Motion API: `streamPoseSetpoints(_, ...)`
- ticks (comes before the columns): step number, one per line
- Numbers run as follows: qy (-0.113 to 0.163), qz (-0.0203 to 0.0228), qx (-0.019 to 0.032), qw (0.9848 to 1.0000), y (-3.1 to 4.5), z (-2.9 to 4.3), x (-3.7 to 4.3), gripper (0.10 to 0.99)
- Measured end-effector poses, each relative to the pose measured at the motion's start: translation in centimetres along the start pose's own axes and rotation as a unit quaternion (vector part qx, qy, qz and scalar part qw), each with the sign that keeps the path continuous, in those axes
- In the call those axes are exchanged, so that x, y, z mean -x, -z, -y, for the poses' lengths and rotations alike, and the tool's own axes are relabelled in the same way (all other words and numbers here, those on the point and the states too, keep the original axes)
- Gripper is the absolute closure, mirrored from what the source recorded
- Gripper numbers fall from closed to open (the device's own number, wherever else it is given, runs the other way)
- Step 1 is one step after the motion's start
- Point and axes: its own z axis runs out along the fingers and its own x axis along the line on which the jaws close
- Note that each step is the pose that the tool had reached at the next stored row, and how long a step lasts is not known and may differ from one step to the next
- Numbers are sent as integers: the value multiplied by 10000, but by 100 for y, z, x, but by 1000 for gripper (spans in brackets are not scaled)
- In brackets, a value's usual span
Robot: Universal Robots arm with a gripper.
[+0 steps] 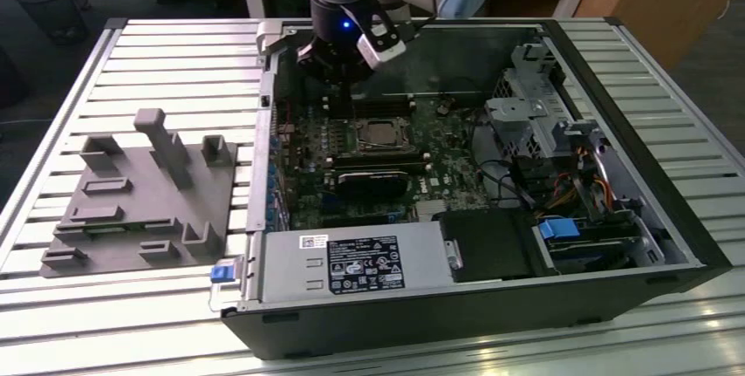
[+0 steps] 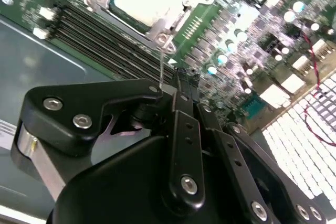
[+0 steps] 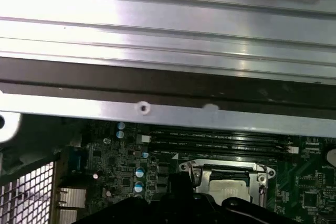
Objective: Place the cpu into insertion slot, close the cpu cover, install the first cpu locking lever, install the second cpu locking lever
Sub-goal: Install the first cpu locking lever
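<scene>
Evidently, in the computer case [image 1: 686, 245], mid-frame in the exterior view, the cpu [image 1: 378, 136] is seated under the cpu cover [image 2: 160, 32]. The gripper [image 1: 334, 75], shut on nothing, is held beside a thin lever [image 2: 161, 72]. A lever step is judged in hand, and exact hooking is called for.

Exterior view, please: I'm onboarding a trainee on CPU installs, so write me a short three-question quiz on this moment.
1. Fill in: the grey moulded plastic fixture tray lies on the exterior view's ____ of the open black computer case.
2. True or false: the small flat silver-grey square cpu rests on that tray.
3. The black gripper hangs over: A) the tray; B) the green motherboard, near the cpu; C) the slatted metal table outside the case.
Key: 1 left; 2 false, it sits on the motherboard; 3 B.
</scene>
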Motion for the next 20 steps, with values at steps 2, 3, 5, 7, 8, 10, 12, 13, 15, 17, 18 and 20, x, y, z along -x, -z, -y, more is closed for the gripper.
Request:
streamPoseSetpoints(2,-1,-1,0,10000,-7,5,82,980)
streamPoseSetpoints(3,1,-1,0,10000,-11,8,118,980)
streamPoseSetpoints(5,-1,-2,0,10000,-19,13,206,980)
streamPoseSetpoints(7,-1,-2,0,10000,-29,18,287,980)
streamPoseSetpoints(8,0,-2,0,10000,-34,21,322,980)
streamPoseSetpoints(10,0,-2,1,10000,-43,23,352,980)
streamPoseSetpoints(12,-4,3,88,10000,-49,24,354,980)
streamPoseSetpoints(13,-6,9,168,9999,-52,24,355,980)
streamPoseSetpoints(15,-7,22,227,9997,-68,24,355,980)
streamPoseSetpoints(17,-6,27,226,9997,-95,26,356,980)
streamPoseSetpoints(18,-10,28,226,9997,-106,27,362,980)
streamPoseSetpoints(20,-29,29,225,9997,-125,26,382,980)
